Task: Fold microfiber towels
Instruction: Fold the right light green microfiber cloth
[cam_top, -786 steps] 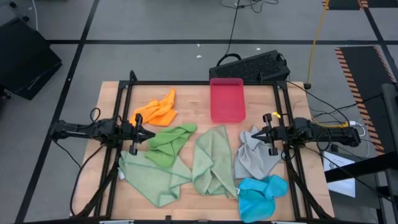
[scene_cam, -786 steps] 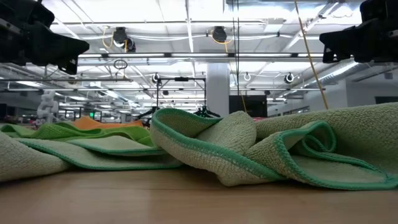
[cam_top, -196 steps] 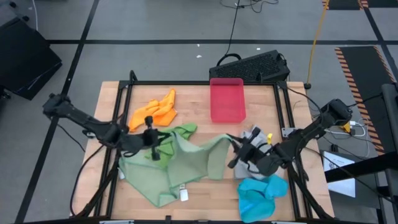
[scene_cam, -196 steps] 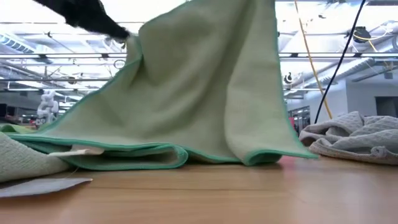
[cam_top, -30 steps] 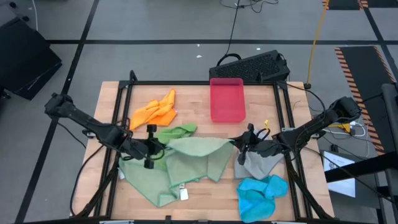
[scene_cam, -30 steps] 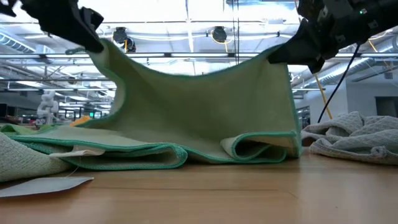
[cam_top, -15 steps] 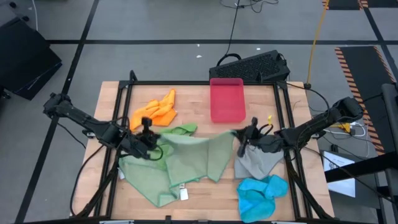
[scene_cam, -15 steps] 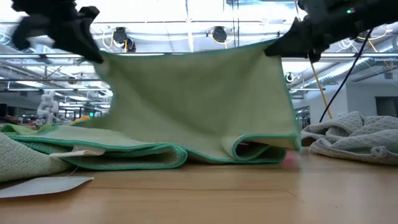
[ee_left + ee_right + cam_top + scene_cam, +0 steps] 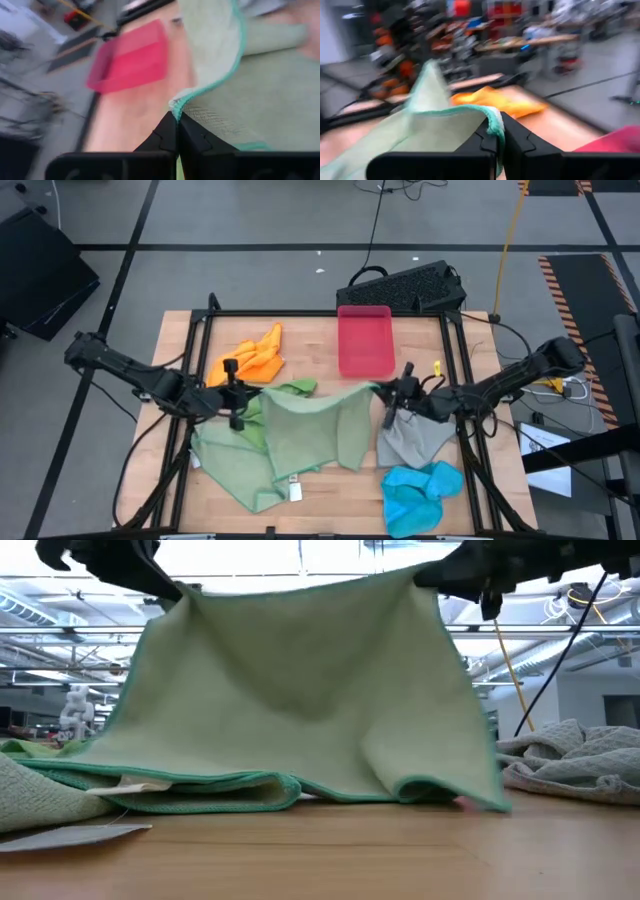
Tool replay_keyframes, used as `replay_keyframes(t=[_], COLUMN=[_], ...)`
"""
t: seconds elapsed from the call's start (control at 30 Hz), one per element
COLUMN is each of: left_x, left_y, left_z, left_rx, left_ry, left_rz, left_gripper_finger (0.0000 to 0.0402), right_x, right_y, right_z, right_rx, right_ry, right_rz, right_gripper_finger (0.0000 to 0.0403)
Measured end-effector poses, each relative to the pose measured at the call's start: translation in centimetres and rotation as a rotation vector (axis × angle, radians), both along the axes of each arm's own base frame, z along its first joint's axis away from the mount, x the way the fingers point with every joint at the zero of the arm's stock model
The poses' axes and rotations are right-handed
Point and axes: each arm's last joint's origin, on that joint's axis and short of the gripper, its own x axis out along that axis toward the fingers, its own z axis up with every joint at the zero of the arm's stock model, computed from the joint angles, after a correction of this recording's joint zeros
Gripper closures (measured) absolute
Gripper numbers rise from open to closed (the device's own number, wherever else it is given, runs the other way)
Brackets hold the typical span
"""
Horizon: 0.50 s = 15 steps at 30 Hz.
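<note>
A pale sage green microfiber towel point(image 9: 315, 430) with a teal hem hangs spread between my two grippers in mid-table. Its lower edge point(image 9: 280, 788) rests folded on the wood. My left gripper point(image 9: 240, 402) is shut on the towel's upper left corner. My right gripper point(image 9: 388, 404) is shut on the upper right corner. An orange towel point(image 9: 255, 358), a bright green one point(image 9: 292, 389), a second pale green one point(image 9: 235, 465), a grey one point(image 9: 415, 440) and a blue one point(image 9: 420, 492) lie crumpled on the table. My left gripper pinches the towel's hemmed corner point(image 9: 176, 106) between its two fingers, coming from the table's left and slanting down. The cloth hangs below the hold. My right gripper pinches the other top corner point(image 9: 492, 116) between its two fingers, about level, from the table's right. The top edge point(image 9: 300, 590) between the two holds runs nearly straight with a slight sag, and the towel's bottom lies on the table.
A pink-red tray point(image 9: 365, 340) stands at the far middle of the table, and a black case point(image 9: 405, 285) lies behind the table's far edge. A white tag point(image 9: 294, 491) lies near the front edge. A black frame point(image 9: 200, 330) runs around the tabletop.
Both grippers have risen and gone toward the far edge, still shut on the corners. The towel's top edge has come up and drawn straighter, and more cloth hangs spread. Its bottom fold has stayed on the table, with the right end of the fold partly opened out.
</note>
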Motion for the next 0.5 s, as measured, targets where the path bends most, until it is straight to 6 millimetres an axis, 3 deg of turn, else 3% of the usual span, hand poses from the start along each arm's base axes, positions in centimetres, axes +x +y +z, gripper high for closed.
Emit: replay_keyframes(t=[0.13,0.23,0.5], left_x=[-0.4,-0.5,-2.5], left_y=[-1.5,-3.0,-4.9], left_z=[0.3,1.3,7.8], left_rx=[-0.15,-0.211,-0.233], left_ry=[-0.003,-0.08,-0.206], left_rz=[-0.182,-0.285,-0.386], left_gripper_finger=[0.0397,0.0398,0.0399], right_x=[-0.2,-0.3,-0.1], right_y=[1.9,3.5,7.3], right_z=[0.2,1.9,9.9], right_rx=[0.086,0.042,-0.073], right_ry=[-0.041,-0.056,-0.038], right_rz=[0.113,0.093,0.161], right_gripper_finger=[0.0401,0.0401,0.0401])
